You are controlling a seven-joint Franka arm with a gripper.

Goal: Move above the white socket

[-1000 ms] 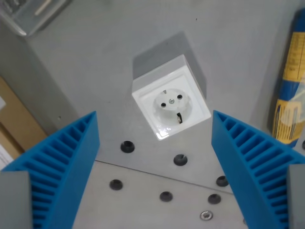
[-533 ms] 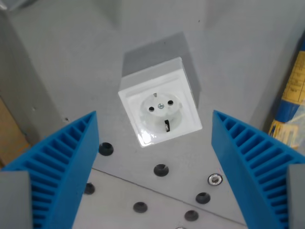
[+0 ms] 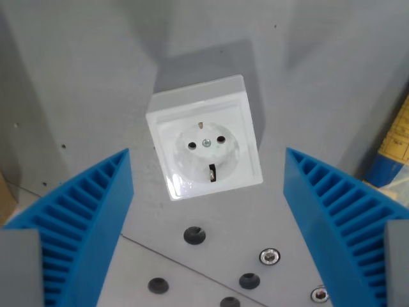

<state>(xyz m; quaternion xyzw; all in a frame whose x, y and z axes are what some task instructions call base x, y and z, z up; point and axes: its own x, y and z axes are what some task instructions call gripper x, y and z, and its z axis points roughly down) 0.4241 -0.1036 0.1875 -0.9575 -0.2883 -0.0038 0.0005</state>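
The grey table (image 3: 319, 83) fills the view. The blue gripper (image 3: 208, 224) hangs over it, jaws wide apart and empty. The white socket (image 3: 204, 137) sits on the table between them, nearer the view's centre than half a second ago. The yellow-and-blue package (image 3: 396, 147) has slipped toward the wrist view's right edge, its print unreadable.

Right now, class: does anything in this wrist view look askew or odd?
Slightly: the white socket sits rotated, its edges askew to the plate seam. No damage shows. The open hand holds nothing.
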